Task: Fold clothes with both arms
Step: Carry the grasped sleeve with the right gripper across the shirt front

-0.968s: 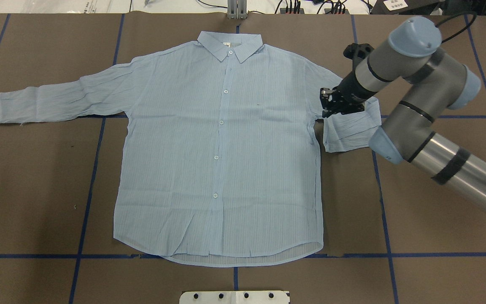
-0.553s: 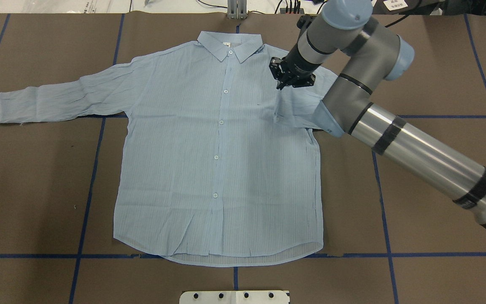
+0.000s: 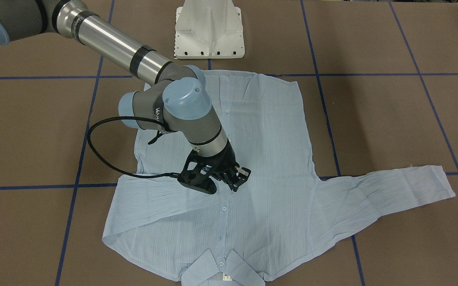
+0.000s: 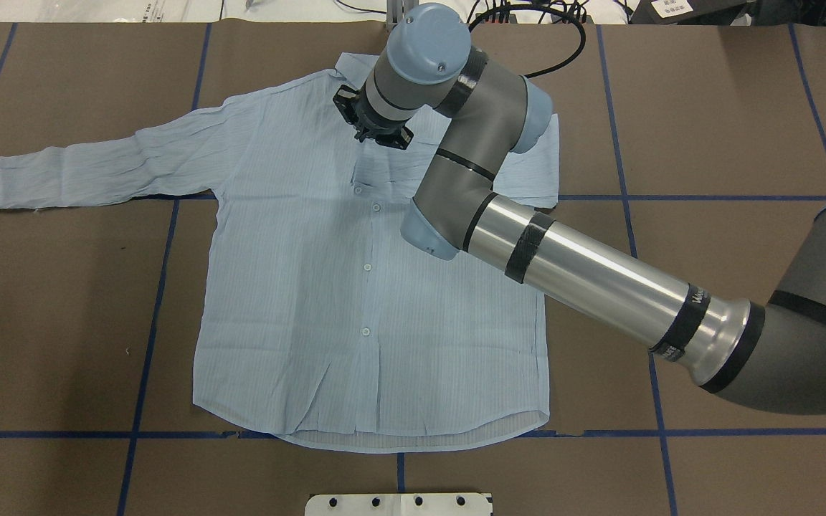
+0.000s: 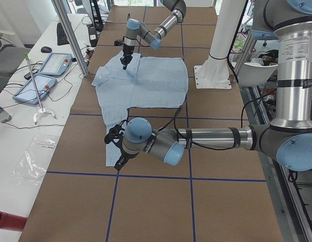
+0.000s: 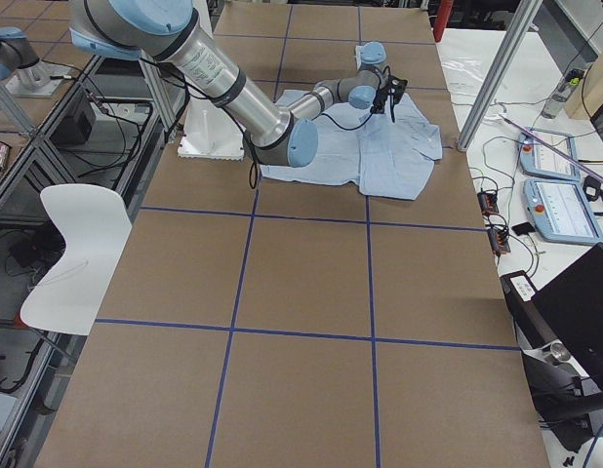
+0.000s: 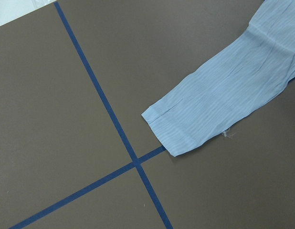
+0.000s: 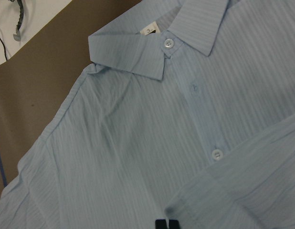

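Observation:
The pale-blue striped shirt (image 4: 312, 287) lies flat and button-side up on the brown table, collar (image 8: 152, 52) at the far edge. My right gripper (image 4: 376, 135) hangs over the chest just below the collar, shut on the cuff of the right sleeve (image 3: 165, 198), which now lies folded across the front. Its fingertips (image 8: 166, 224) show at the bottom of the right wrist view. The left sleeve (image 4: 97, 168) stretches out flat, its cuff (image 7: 185, 124) near a tape cross. My left gripper (image 5: 114, 146) shows only in the exterior left view, above that cuff; it is open.
The white pedestal base (image 3: 209, 28) stands at the robot's edge of the table. Blue tape lines (image 4: 155, 301) grid the brown surface. Cables (image 4: 528, 11) run along the far edge. Tablets (image 5: 45, 70) lie on a side table, and a white chair (image 6: 72, 253) stands beside the table.
My right gripper has swept left from beside the shirt's right edge to the chest under the collar, carrying the right sleeve over the front. The left sleeve has not moved.

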